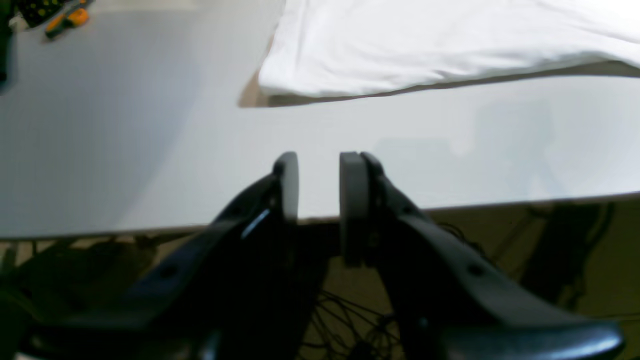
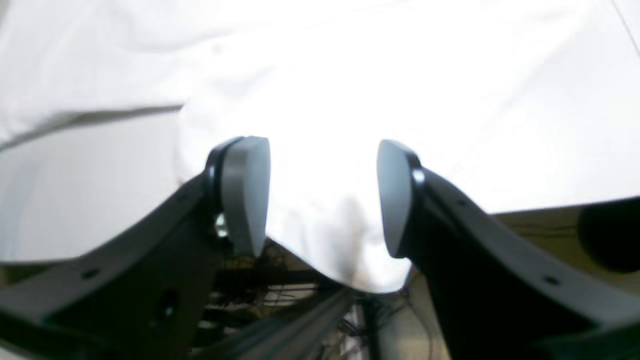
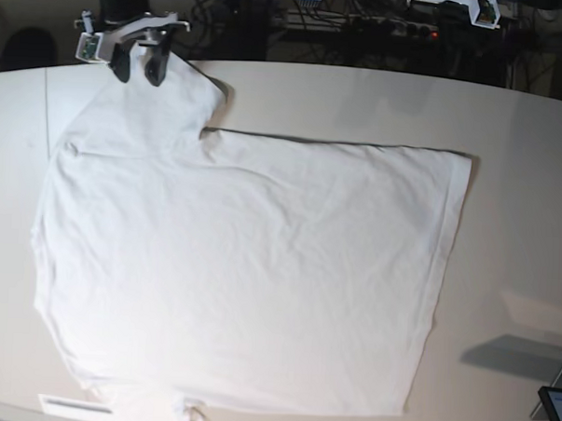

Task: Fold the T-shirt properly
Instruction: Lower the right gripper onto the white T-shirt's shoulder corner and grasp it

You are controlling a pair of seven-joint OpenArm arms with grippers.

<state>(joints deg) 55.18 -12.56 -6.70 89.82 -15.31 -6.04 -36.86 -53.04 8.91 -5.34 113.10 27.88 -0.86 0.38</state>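
A white T-shirt (image 3: 251,265) lies spread flat on the counter (image 3: 525,184); the right claw (image 2: 322,195), jaws apart, straddles a sleeve overhanging the edge and may snag it, while the left claw (image 1: 318,185), slightly parted, grips nothing.

Base view: bright, even light from above; the shirt (image 3: 241,265) reads almost flat white on the table (image 3: 525,184), with faint creases.
Shadows: a soft grey patch at the table's lower right corner; dark background beyond the far edge.
Right wrist: cloth blown out to glare, detail lost; right gripper (image 2: 324,197) soft and blurred.
Left wrist: dimmer, bluish, hazy; left gripper (image 1: 319,187) out of focus, perhaps from closeness.
Edges: table rim curves.
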